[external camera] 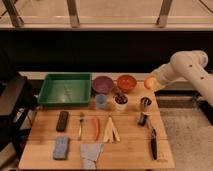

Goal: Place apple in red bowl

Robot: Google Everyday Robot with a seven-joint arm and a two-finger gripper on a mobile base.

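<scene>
The apple, small and yellow-orange, sits at the tip of my white arm at the right end of the table. My gripper is shut on it and holds it above the table's back right corner. The red bowl stands just left of the apple at the back of the table, and it looks empty. The apple is beside the bowl's right rim, not over it.
A purple bowl stands left of the red one, and a green tray further left. A blue cup, a white cup and a metal cup stand in front. A red chili, banana peel, fork, sponge and black-handled tool lie nearer.
</scene>
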